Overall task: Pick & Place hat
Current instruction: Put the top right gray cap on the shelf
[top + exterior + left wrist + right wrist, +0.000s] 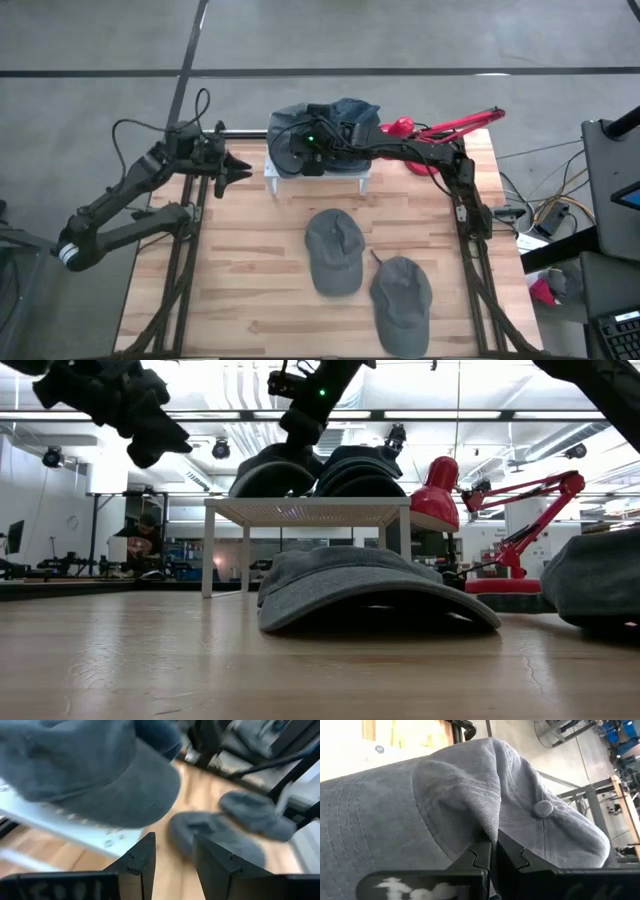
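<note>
A white stand point(318, 172) sits at the table's far middle. On it lie a grey cap point(284, 122) and a blue cap point(358, 110). My right gripper point(493, 851) reaches in from the table's right and is shut on the grey cap point(445, 805). Two more grey caps rest on the wood with their brims down, one at the middle point(335, 252) and one nearer the front right point(402, 298). My left gripper point(175, 857) hangs open left of the stand point(60, 822), above the table, with nothing between its fingers. My right gripper pinches a raised fold of the grey cap's crown point(490, 827) between its two fingers, a little way from the top button point(543, 808). The fingers slant down from the table's right. The cap's underside point(275, 475) lies on the stand's top.
A red desk lamp point(450, 128) stands at the far right beside the stand. Bare wood lies left of the middle cap and along the front left. My left arm point(130, 205) stretches along the table's left edge.
</note>
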Controlling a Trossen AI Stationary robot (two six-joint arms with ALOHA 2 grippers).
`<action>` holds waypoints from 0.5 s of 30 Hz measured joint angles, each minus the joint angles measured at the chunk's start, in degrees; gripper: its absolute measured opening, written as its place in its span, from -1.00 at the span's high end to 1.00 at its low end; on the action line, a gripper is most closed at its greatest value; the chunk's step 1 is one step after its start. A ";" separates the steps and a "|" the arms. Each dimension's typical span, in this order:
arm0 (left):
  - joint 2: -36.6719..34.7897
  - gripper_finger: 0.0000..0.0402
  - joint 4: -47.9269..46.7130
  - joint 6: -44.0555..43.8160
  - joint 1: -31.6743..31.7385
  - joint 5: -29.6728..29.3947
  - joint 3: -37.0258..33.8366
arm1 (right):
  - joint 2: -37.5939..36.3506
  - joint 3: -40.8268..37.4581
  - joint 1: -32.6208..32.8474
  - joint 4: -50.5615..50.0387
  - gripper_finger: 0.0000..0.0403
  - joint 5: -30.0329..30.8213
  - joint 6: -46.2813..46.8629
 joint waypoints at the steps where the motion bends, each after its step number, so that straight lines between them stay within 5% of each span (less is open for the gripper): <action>1: -0.89 0.38 2.22 -1.66 0.00 0.97 -1.20 | 0.00 -0.14 0.00 0.05 0.96 -0.02 0.53; 9: -7.97 0.38 25.03 -18.85 -0.04 5.88 -12.01 | -0.02 -0.75 0.02 0.17 0.96 0.05 3.79; 15: -11.99 0.38 29.33 -24.00 -0.04 5.94 -16.16 | -0.02 -0.62 0.34 0.17 0.96 0.07 5.34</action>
